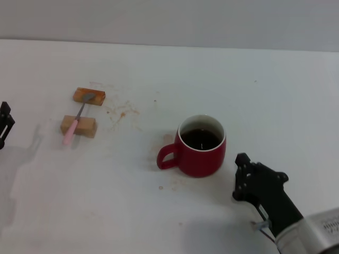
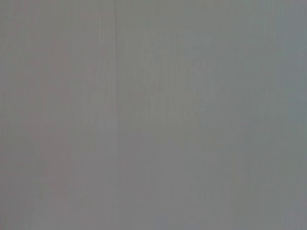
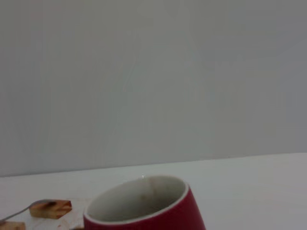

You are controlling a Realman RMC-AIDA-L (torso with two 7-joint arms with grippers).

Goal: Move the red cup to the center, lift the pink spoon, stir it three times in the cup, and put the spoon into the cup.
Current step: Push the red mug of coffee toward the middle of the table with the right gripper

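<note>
The red cup (image 1: pixel 200 147) stands upright near the middle of the table, its handle pointing to the robot's left, with dark liquid inside. It also shows in the right wrist view (image 3: pixel 144 211), close up. The pink spoon (image 1: pixel 76 123) lies across two tan wooden blocks at the left, bowl on the far block and pink handle over the near one. Its grey neck shows in the right wrist view (image 3: pixel 17 212). My right gripper (image 1: pixel 238 178) is closed and empty, just to the right of the cup and nearer to me, apart from it. My left gripper (image 1: pixel 4 125) is at the far left edge, away from the spoon.
The far wooden block (image 1: pixel 89 96) and the near wooden block (image 1: pixel 78 126) carry the spoon. Brown stains (image 1: pixel 123 112) mark the white table between the blocks and the cup. The left wrist view shows only plain grey.
</note>
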